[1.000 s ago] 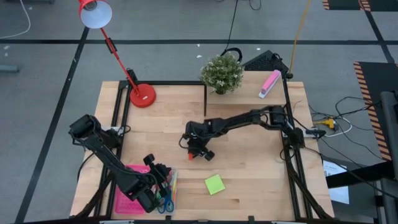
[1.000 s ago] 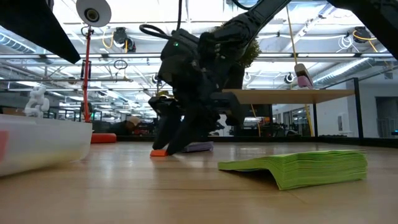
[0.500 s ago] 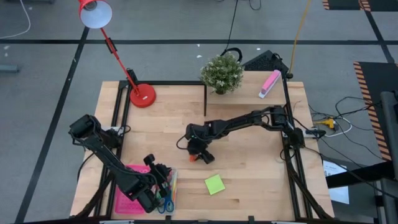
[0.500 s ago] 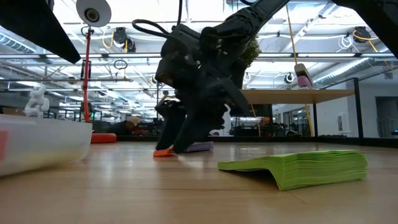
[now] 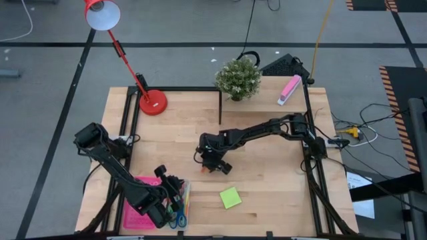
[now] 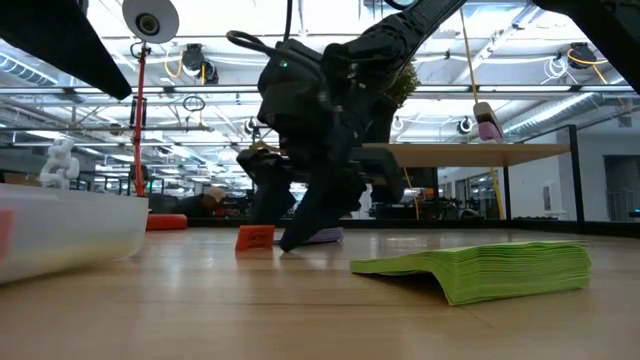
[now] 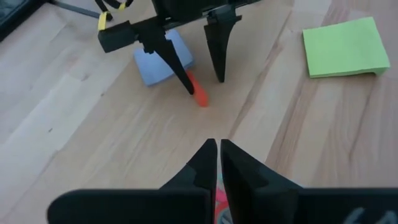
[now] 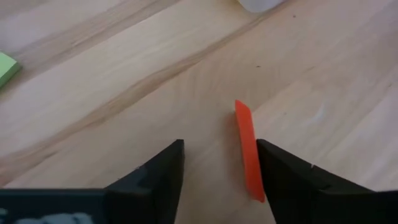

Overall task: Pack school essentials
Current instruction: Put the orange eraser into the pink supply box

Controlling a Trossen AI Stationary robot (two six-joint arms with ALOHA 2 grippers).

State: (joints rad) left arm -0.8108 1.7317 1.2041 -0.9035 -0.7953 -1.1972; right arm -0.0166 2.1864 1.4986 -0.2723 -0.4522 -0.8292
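Observation:
My right gripper [image 5: 212, 164] stands open at mid-table, fingertips down at the wood. A small orange block [image 8: 247, 148] stands on its long edge between the fingers, close to one of them, and also shows in the low view [image 6: 255, 237]. A pale-blue note pad [image 7: 161, 59] lies flat just behind the gripper. The green note pad [image 5: 230, 197] lies flat nearer the front edge. My left gripper [image 7: 217, 149] is shut with nothing in it, over the clear box beside the pink tray [image 5: 137, 217] at the front left. Scissors [image 5: 179, 217] and pens [image 5: 187, 199] lie by the tray's right side. My right gripper comes from above, its fingers slanting down. The tip of one finger [image 7: 186, 82] meets the orange block's end [image 7: 195, 91]; the other finger stands apart from it. The block rests on the table on its long edge.
A red desk lamp [image 5: 152, 101] stands at the far left. A potted plant [image 5: 238, 79] and a pink-and-white oblong block [image 5: 289, 89] sit on the raised shelf at the far right. Bare wood lies between the green pad and the tray.
The orange block lay flat under my right gripper's fingertips; now it stands up on its edge. My right gripper has stayed at the same spot, shifting only slightly over the block.

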